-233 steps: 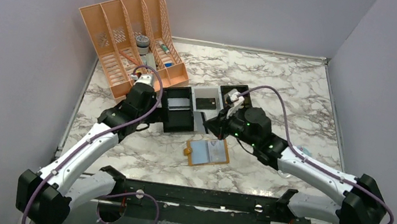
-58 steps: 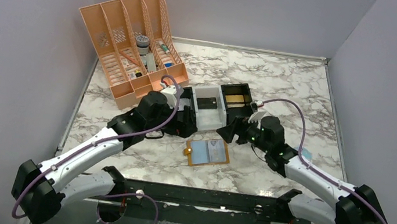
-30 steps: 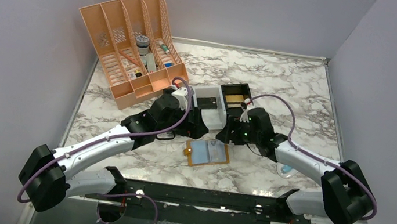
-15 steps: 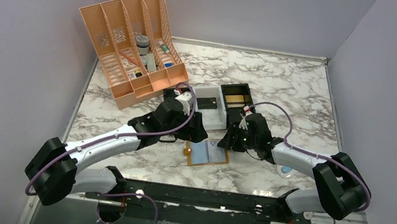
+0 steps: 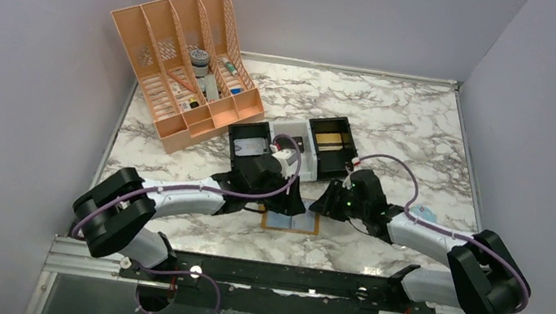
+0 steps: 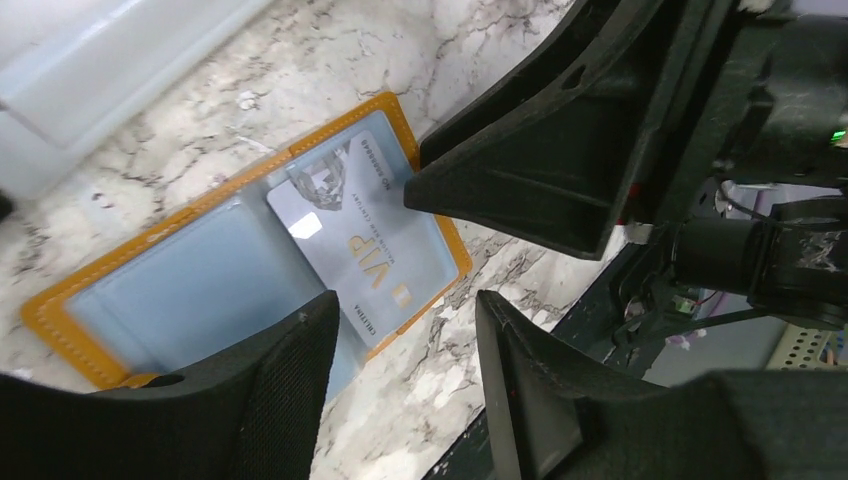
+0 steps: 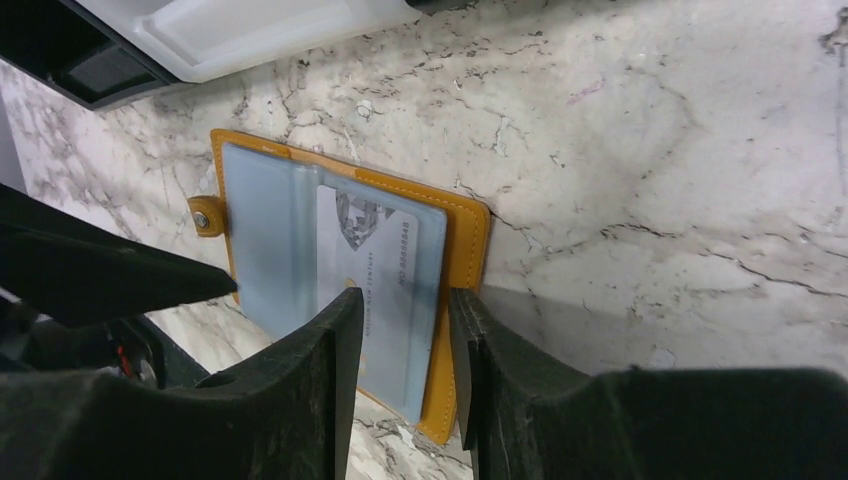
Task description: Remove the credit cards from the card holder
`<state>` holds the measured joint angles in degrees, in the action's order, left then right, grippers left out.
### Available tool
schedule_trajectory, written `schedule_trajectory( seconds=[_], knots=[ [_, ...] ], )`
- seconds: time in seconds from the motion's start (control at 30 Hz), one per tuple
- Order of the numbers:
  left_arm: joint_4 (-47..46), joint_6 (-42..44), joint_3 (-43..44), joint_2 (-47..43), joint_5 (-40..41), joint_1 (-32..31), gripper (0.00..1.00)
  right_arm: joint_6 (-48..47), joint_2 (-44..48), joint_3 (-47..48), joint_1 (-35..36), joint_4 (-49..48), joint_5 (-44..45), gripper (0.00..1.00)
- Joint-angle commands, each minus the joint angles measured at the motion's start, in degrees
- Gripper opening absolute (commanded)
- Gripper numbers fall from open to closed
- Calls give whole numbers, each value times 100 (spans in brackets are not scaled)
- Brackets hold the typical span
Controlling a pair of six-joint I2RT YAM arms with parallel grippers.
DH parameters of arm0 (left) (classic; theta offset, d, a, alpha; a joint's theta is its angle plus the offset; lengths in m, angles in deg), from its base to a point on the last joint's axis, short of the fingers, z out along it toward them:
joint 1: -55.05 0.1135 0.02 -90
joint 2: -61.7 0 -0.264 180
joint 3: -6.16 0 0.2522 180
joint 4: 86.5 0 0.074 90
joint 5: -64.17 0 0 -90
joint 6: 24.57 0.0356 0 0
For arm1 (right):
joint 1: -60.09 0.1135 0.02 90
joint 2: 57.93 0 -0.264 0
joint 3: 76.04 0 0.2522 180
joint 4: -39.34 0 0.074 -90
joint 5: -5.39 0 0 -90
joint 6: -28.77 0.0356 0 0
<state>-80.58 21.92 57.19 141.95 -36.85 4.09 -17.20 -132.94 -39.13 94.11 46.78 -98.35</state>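
Holder (image 7: 468, 240) lay open on table (image 7: 650, 150), betw. both grippers. Card (image 6: 370, 250) sat in one pocket. L gripper (image 6: 405, 310) was spread over card; R gripper (image 7: 403, 300) had a narrower gap at holder's border, nothing pinched. Step: lining up the card pull. Next prob. needs one pinning holder, other nipping card edge.

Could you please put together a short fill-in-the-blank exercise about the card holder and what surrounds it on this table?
1. The small mustard-tan card holder lies ____ on the white marble table.
2. The thin pale grey-blue credit card tucked in its pocket bears the gold letters ____.
3. The peach-orange slotted desk organiser stands at the table's far ____ corner.
Missing words: open; VIP; left.
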Motion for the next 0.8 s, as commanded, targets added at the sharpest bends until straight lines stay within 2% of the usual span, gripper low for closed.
schedule_trajectory(
  seconds=[0.0,0.2,0.43,0.77],
  knots=[
    [-620,-261,18,410,-5,-197,53,49,473,-50,6,399,393,38],
    [-633,-151,176,848,123,-260,45,-7,563,-41,5,64,-107,39],
    [-375,-212,-27,846,608,-259,42,9,166,-146,3,-558,-919,38],
    [-294,-271,-267,872,787,-262,41,118,-475,-57,7,-30,-325,36]
  ],
)
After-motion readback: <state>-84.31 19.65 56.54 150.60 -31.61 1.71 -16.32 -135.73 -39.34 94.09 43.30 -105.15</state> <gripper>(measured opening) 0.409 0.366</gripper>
